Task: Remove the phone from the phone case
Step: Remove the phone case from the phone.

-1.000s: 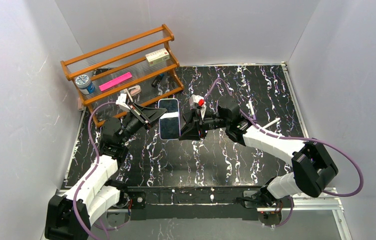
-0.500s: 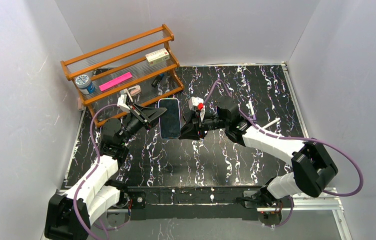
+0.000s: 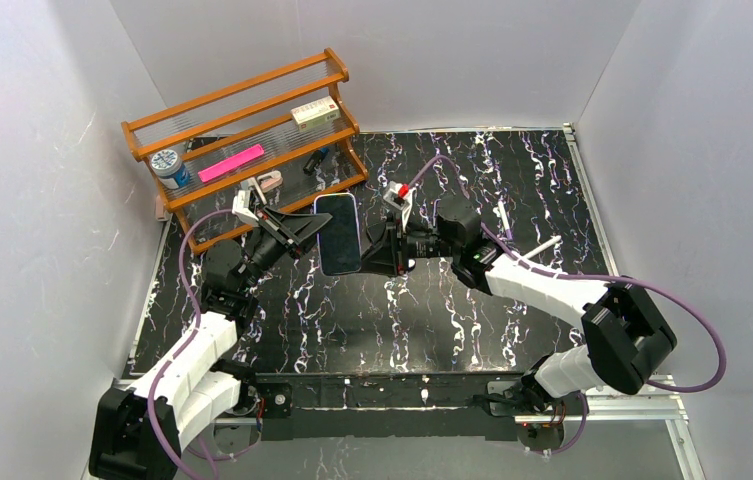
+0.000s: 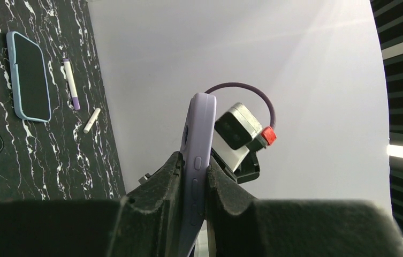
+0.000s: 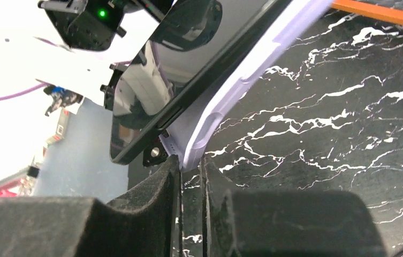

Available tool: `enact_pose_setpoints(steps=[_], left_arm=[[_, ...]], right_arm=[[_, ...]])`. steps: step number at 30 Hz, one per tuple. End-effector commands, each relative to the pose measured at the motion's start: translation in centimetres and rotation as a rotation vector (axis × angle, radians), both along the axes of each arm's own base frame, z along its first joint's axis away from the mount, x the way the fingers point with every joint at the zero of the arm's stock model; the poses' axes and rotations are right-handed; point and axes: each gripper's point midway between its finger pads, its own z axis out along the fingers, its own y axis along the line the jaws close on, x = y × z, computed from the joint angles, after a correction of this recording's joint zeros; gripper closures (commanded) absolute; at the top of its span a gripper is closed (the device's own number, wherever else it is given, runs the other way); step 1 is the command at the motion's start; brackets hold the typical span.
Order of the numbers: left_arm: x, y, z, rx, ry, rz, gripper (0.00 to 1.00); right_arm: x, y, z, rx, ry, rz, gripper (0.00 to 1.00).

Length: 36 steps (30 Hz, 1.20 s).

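Note:
A phone (image 3: 338, 233) with a dark screen sits in a lavender case and is held in the air between both arms. My left gripper (image 3: 307, 232) is shut on its left side. In the left wrist view the fingers (image 4: 175, 176) clamp the lavender edge (image 4: 198, 134) with its side buttons. My right gripper (image 3: 370, 250) is shut on the right side. In the right wrist view its tips (image 5: 190, 163) pinch the lip of the case (image 5: 231, 91), which is bent away from the phone's black edge (image 5: 188, 64).
A wooden rack (image 3: 242, 130) with small items stands at the back left, close behind the left gripper. A purple pen (image 3: 503, 215) and a white stick (image 3: 542, 245) lie behind the right arm. The left wrist view shows a second phone in a blue case (image 4: 28, 75) lying flat.
The phone has shifted slightly up and left and tilted, losing its screen glare. The right wrist has risen and rotated. Both grippers have kept their hold.

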Motion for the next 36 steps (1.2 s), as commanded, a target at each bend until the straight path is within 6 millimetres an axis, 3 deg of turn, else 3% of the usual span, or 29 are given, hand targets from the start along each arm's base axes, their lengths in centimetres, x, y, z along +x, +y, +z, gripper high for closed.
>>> enact_pose_setpoints(steps=[1, 12, 18, 24, 28, 36], left_arm=[[-4.6, -2.6, -0.3, 0.002, 0.016, -0.240, 1.00], [-4.1, -2.6, -1.9, 0.026, 0.037, -0.224, 1.00], [-3.1, -2.8, -3.6, 0.068, 0.058, -0.204, 1.00], [-2.1, -3.1, -5.5, 0.169, 0.072, -0.197, 1.00], [-1.0, -2.5, -8.1, 0.351, 0.108, -0.152, 0.84], [1.2, 0.2, -9.3, 0.635, 0.107, -0.013, 0.40]], right_arm=[[5.4, 0.4, 7.4, 0.236, -0.043, -0.259, 0.83], [4.9, 0.9, 8.0, 0.321, 0.129, -0.195, 0.73], [4.2, 1.2, 7.2, 0.332, 0.210, -0.143, 0.72], [4.2, 1.1, 5.5, 0.310, 0.263, -0.144, 0.86], [4.4, 0.6, 4.0, 0.282, 0.296, -0.175, 0.97], [4.9, -0.4, 0.0, 0.185, 0.372, -0.273, 0.99]])
